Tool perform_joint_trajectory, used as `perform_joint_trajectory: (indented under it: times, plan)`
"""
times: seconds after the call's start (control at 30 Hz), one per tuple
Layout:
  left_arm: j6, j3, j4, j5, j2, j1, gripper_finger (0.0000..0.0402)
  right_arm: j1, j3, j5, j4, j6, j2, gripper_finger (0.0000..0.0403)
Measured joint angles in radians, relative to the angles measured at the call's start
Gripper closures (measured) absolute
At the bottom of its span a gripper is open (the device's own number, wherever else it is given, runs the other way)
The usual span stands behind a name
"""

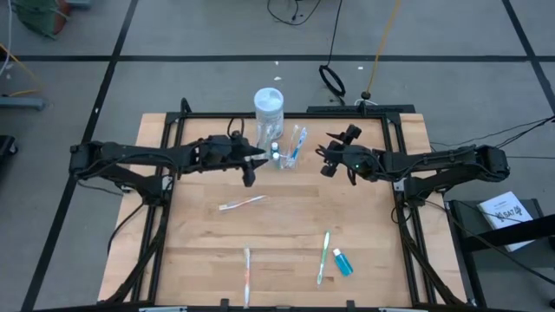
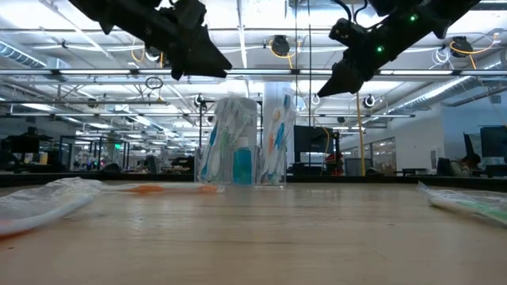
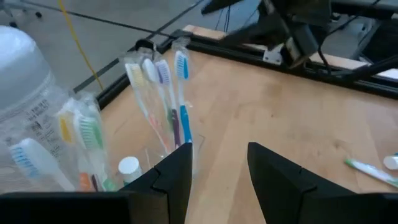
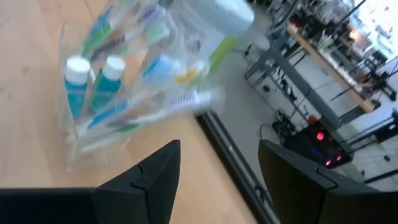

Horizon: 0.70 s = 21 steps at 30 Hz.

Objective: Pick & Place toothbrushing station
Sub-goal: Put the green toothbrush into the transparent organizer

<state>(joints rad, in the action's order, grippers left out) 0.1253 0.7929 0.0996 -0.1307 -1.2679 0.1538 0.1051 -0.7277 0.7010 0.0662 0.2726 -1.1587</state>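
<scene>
Front of table: three loose toothbrushes are lying here, one wrapped toothbrush (image 1: 246, 276) at 6 o'clock, a green toothbrush (image 1: 323, 256) at 5 o'clock with a small blue tube (image 1: 342, 263) just beside it, and another wrapped toothbrush (image 1: 241, 204) nearer the middle; all are well apart from the arms.
Table: the wooden table (image 1: 199, 243) is offering bare room in the middle and at the left half for moving.
Left gripper: the left gripper (image 1: 251, 164) is hanging above the table at 9 o'clock of the station, just beside it; its fingers (image 3: 177, 171) are standing apart and are holding nothing.
Right gripper: the right gripper (image 1: 329, 158) is hanging at 3 o'clock of the station, near but not touching; its fingers (image 4: 155, 171) are half open and are empty.
Task thing: the toothbrushing station (image 1: 286, 152), a clear holder filled with brushes and small tubes, is standing upright at 12 o'clock, near the far edge.
Step in hand: I judge it is the approach; a good grip is taking the clear wall low and level, so the tall brushes are not tipping.
Edges: the white jar (image 1: 269, 113) is standing close behind the station, and the black frame (image 1: 347, 111) is running along the far edge, so lifting straight up before any side move seems safer.
</scene>
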Motion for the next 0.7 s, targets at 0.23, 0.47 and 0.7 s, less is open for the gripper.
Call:
perform_joint_trajectory:
  times: [0.23, 0.47, 0.7]
  plan:
    - [-0.060, 0.000, 0.005, 0.000, 0.027, 0.000, 0.0240, -0.012, 0.000, -0.011, -0.145, -0.169, 0.000, 0.0195]
    - [-0.161, 0.000, 0.033, -0.028, 0.026, 0.011, 0.0240, -0.106, 0.000, -0.238, -0.147, -0.328, 0.000, 0.0195]
    - [-0.250, 0.000, 0.089, -0.107, 0.026, 0.025, 0.0240, -0.217, 0.000, -0.261, 0.027, -0.391, -0.084, 0.0195]
